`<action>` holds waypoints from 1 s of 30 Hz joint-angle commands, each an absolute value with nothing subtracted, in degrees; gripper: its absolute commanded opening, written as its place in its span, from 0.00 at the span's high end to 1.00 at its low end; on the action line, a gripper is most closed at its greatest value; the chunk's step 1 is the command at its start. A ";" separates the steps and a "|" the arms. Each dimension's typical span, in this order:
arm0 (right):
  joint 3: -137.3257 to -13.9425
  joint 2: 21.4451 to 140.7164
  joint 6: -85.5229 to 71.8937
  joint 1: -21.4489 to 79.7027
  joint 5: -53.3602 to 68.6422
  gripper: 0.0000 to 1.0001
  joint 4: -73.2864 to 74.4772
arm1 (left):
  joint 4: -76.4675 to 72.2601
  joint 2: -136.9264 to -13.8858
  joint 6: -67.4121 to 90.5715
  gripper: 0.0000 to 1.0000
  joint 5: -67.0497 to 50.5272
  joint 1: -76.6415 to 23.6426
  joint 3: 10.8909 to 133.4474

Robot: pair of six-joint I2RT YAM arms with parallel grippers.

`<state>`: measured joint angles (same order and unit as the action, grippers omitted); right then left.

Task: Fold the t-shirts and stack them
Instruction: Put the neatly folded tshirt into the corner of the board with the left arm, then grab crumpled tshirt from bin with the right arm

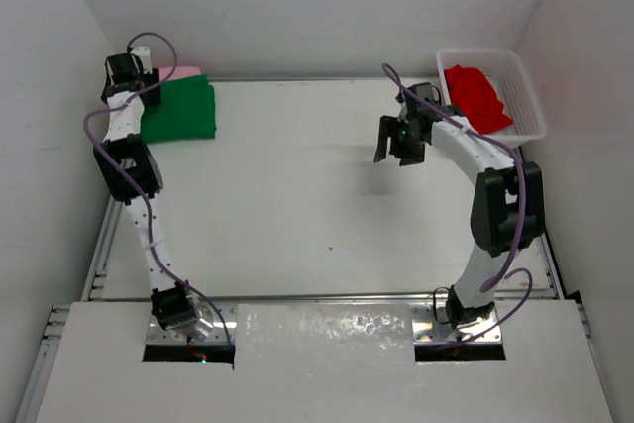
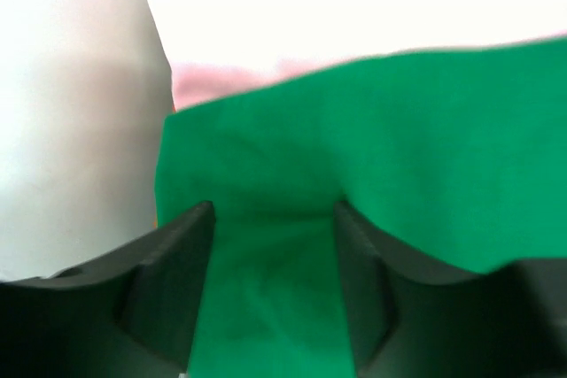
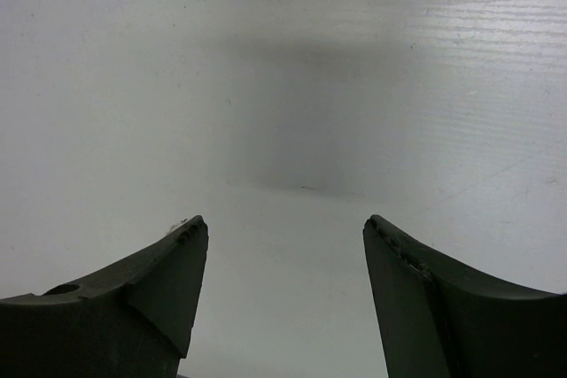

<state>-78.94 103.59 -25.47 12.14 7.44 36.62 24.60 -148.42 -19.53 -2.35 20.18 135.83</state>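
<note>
**Soft, Light Shirts**

Upper left, the green t-shirt (image 1: 180, 109) lay folded on the pink t-shirt (image 1: 186, 71), with the left hand (image 2: 270, 219) apart over it. Upper right, the limp red t-shirt (image 1: 477, 96) lay in the basket (image 1: 530, 96); I would pinch a top fold. The right hand (image 3: 283, 227) stood apart.

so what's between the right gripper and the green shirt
Nothing but bare white table lies between the right gripper and the green t-shirt. The top external view shows the whole stretch.

Robot lab, white-walled booth (image 1: 297, 7), white table (image 1: 297, 205) w/ alu rail (image 1: 99, 255)
</note>
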 commanded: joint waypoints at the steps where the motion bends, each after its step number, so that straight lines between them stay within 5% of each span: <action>1: -81.64 100.82 -25.14 12.22 6.94 0.31 36.91 | 21.97 -139.76 -18.20 0.45 -4.48 18.54 136.67; 5: -87.35 99.67 -23.82 10.73 7.99 0.29 38.49 | 21.97 -134.31 -16.09 0.33 -6.49 18.28 136.67; 13: -105.02 101.16 -20.13 1.26 10.01 0.17 41.32 | 31.44 -120.42 -15.11 0.31 -21.76 16.53 126.95; 18: -109.77 105.62 -22.76 -8.42 11.17 0.19 37.45 | 39.98 -114.45 -19.68 0.31 -24.52 14.15 118.06; 21: -113.81 111.06 -22.06 -11.33 5.12 0.31 36.65 | 44.55 -112.33 -21.18 0.34 -25.83 13.10 113.58; 24: -117.15 117.83 -22.75 -13.61 0.53 0.68 34.99 | 44.74 -109.43 -22.06 0.34 -27.43 12.75 107.08; 25: -118.03 119.51 -23.29 -14.06 0.09 0.68 33.68 | 44.48 -108.90 -22.32 0.34 -26.03 12.31 105.75; 26: -120.04 121.27 -23.73 -14.41 -1.04 0.66 32.88 | 44.56 -108.11 -22.59 0.34 -25.58 12.04 104.69; 27: -121.19 124.86 -23.90 -14.76 -1.49 0.47 31.83 | 45.17 -107.93 -23.20 0.34 -25.32 11.95 103.02; 30: -125.85 132.93 -23.38 -14.85 -0.36 0.27 24.46 | 46.23 -107.84 -23.99 0.34 -24.26 11.16 100.82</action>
<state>-121.27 127.09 -23.49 -14.92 0.93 32.12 46.04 -112.68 -21.93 -24.29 11.77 101.30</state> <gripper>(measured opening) 0.675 0.659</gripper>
